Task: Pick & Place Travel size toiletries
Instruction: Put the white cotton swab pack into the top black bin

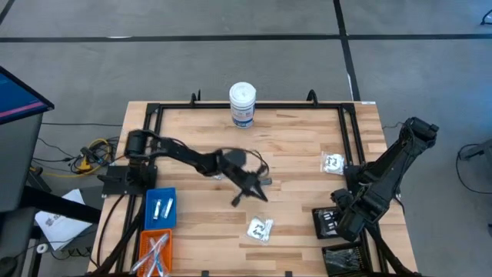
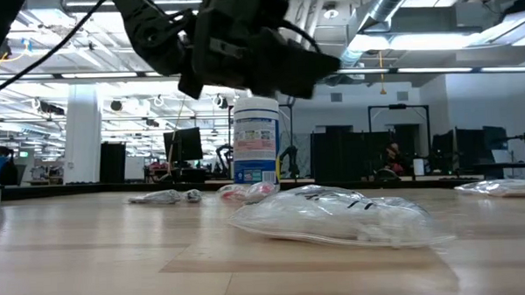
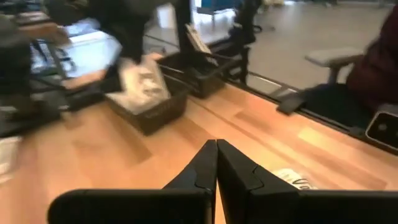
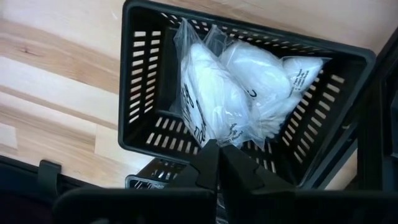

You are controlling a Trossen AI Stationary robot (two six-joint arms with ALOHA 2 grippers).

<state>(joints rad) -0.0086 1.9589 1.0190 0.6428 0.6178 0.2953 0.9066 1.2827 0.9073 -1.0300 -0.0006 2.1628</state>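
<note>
- The left gripper's (image 1: 247,190) fingers (image 3: 200,174) are pressed tip to tip with nothing between them, seen plainly in its own wrist view; the right gripper's (image 1: 343,219) fingers (image 4: 231,167) are likewise closed together and empty.
- At the table's (image 1: 292,146) left front corner, a blue bin (image 1: 160,208) holds small silver-blue tubes (image 1: 161,208), and an orange bin (image 1: 154,251) just in front of it holds thin pale sticks (image 1: 154,254).
- The left arm reaches from its base at the left edge out over the middle of the table, its gripper raised above the wood.
- A tall white canister (image 1: 242,105) with a blue label stands upright near the far edge, centre.
- A clear crinkly packet (image 1: 260,228) with white contents lies flat on the wood towards the front, just in front of and right of the left gripper; in the low view it is the nearest thing (image 2: 335,218).
- Another packet (image 1: 333,162) lies near the right side of the table, well apart from the first.
- The right gripper hangs over a black bin (image 1: 326,221) at the right front; its wrist view shows three white-filled packets (image 4: 230,93) lying inside that bin (image 4: 144,81).
- A second black bin (image 1: 343,259) sits in front of it, with slim dark pieces inside that are too small to make out.
</note>
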